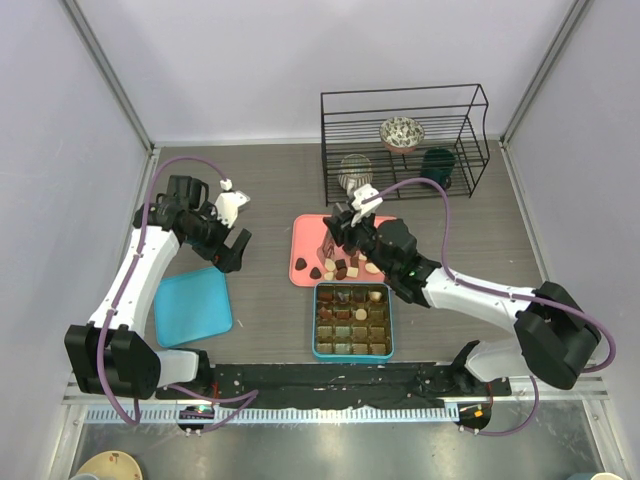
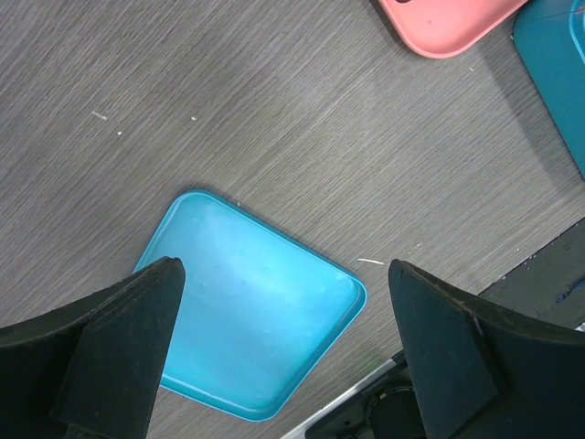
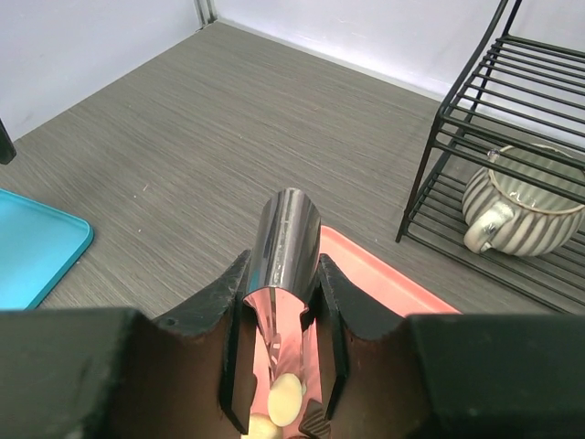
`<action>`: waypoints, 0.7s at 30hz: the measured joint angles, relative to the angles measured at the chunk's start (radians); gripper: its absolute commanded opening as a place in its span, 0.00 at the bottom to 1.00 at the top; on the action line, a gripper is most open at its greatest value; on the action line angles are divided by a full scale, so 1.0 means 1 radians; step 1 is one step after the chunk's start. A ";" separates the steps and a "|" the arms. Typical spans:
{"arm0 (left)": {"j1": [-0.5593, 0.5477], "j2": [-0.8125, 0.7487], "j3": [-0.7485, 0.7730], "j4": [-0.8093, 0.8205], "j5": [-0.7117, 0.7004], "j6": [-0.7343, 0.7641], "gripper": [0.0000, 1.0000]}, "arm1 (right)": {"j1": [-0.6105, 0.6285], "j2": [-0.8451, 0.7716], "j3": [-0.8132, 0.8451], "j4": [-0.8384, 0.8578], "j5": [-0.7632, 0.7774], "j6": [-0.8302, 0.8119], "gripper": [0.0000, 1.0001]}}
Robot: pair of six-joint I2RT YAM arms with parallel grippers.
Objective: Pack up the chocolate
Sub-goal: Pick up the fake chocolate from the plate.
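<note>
Chocolate pieces (image 1: 340, 267): small, dark, mid-brown and cream, loose at the near edge of the pink tray (image 1: 304, 238); more sit in the compartments of the teal box (image 1: 316, 322) just in front.

- Teal lid (image 1: 192, 305): flat on the table, far left.
- Left gripper (image 1: 233, 252): above the lid, jaws wide apart, holding nothing.
- Right gripper (image 3: 283, 270): over the tray, clamped on a shiny metal tool (image 3: 288, 224).
- Wire rack (image 1: 400, 110): behind, right.

Handling, as judged: light, hard, smooth, easily marked. Take one at a time by opposite sides, gently.
</note>
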 measured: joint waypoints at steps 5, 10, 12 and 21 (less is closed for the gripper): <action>0.000 -0.002 0.000 -0.003 0.000 0.000 1.00 | 0.000 0.001 0.026 -0.044 0.000 -0.005 0.22; 0.000 -0.002 0.000 -0.005 0.001 0.000 1.00 | 0.000 0.002 0.062 -0.077 0.000 -0.030 0.19; 0.000 -0.002 0.000 -0.006 0.001 0.000 1.00 | 0.000 0.002 0.082 -0.085 0.000 -0.045 0.19; 0.000 -0.003 0.000 -0.009 0.000 0.000 1.00 | 0.000 -0.022 0.180 -0.141 0.005 -0.102 0.18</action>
